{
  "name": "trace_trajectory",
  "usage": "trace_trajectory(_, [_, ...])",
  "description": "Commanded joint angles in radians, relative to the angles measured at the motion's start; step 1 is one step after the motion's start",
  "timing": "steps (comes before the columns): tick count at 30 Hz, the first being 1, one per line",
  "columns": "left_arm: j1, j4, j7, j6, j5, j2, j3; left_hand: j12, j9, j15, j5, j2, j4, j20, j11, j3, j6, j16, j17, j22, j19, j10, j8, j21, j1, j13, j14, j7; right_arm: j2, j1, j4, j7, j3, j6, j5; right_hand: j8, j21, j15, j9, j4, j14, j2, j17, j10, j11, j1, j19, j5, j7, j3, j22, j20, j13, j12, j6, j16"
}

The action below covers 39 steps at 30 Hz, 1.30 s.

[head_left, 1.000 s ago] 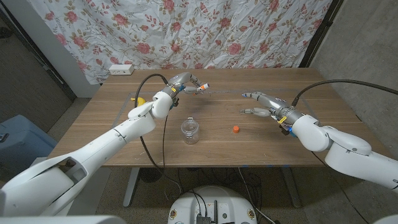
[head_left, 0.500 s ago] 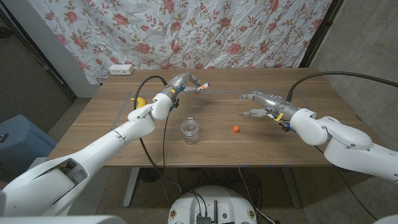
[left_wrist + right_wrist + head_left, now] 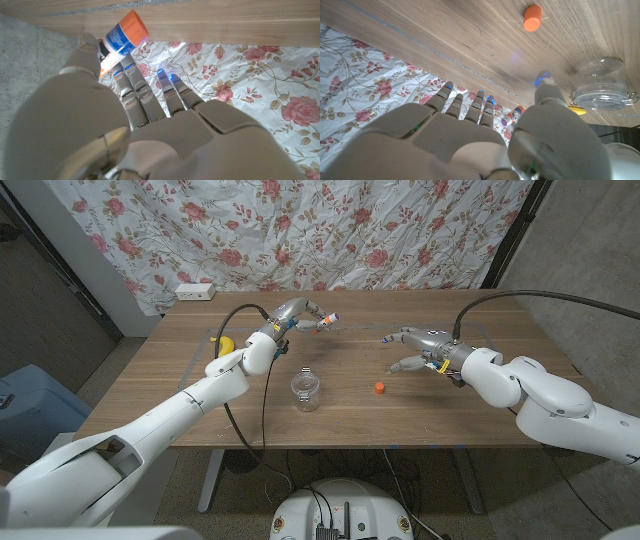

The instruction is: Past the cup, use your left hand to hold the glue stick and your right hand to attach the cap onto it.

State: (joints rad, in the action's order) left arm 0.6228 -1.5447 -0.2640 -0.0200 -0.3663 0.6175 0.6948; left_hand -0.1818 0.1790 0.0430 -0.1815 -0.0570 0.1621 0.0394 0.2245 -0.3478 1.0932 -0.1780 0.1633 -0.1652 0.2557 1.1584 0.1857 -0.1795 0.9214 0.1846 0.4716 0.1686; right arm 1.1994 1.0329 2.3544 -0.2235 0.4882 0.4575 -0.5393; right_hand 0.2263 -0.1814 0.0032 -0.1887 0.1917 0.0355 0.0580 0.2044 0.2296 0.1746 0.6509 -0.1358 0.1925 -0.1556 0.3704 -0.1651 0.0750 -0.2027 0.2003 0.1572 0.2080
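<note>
Wooden desk (image 3: pixel 200 385) beyond the glass jar (image 3: pixel 307 391): left hand (image 3: pixel 293 314) grips the glue stick (image 3: pixel 325 319); the open right hand (image 3: pixel 412 348) should pinch the orange cap (image 3: pixel 380 388) squarely.

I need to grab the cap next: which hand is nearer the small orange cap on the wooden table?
Right. The right hand hovers open just beyond the small orange cap, while the left hand holds the glue stick up, farther off past the clear glass jar.
</note>
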Motion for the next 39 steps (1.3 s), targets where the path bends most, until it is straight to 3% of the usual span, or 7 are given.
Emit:
trace_trajectory(1, [-0.019,0.051,-0.011,0.069,0.012,-0.015,0.007,-0.006,0.005,0.147,-0.004,0.025,-0.006,0.06,0.0,0.002,0.024,0.002,0.001,-0.002,0.006,-0.002,0.006,-0.006,0.013,0.002,-0.005,0.019,-0.009,-0.049,-0.012,-0.106,0.033,-0.047,-0.104,0.007,-0.006,-0.002,-0.002,-0.002,-0.004,0.007,0.003,0.007,0.003,0.022,-0.013,-0.002,0.0,0.008,-0.002,-0.002,-0.002,0.004,0.009,0.006])
trace_trajectory(19, [-0.051,0.132,-0.017,0.141,0.022,-0.04,0.019,-0.006,0.005,0.145,-0.003,0.029,-0.005,0.06,0.0,0.004,0.021,0.002,0.001,-0.002,0.004,-0.005,0.005,-0.006,0.01,0.002,-0.005,0.017,-0.048,-0.096,-0.057,-0.255,0.05,-0.143,-0.163,0.015,-0.009,-0.004,-0.002,-0.007,-0.019,0.023,0.002,0.03,0.004,0.058,-0.024,-0.004,-0.012,0.018,-0.002,0.001,-0.002,0.008,0.03,0.012])
trace_trajectory(39, [-0.074,0.191,-0.034,0.178,0.026,-0.065,0.029,-0.007,0.005,0.146,-0.003,0.035,-0.004,0.059,0.0,0.005,0.021,0.001,0.001,-0.002,0.001,-0.006,0.006,-0.005,0.01,0.002,-0.005,0.013,-0.138,-0.155,-0.116,-0.369,0.11,-0.216,-0.276,0.026,-0.012,-0.02,-0.002,-0.015,-0.055,0.032,0.003,0.084,0.011,0.099,-0.049,-0.008,-0.028,0.029,-0.002,-0.001,-0.003,0.017,0.068,0.025])
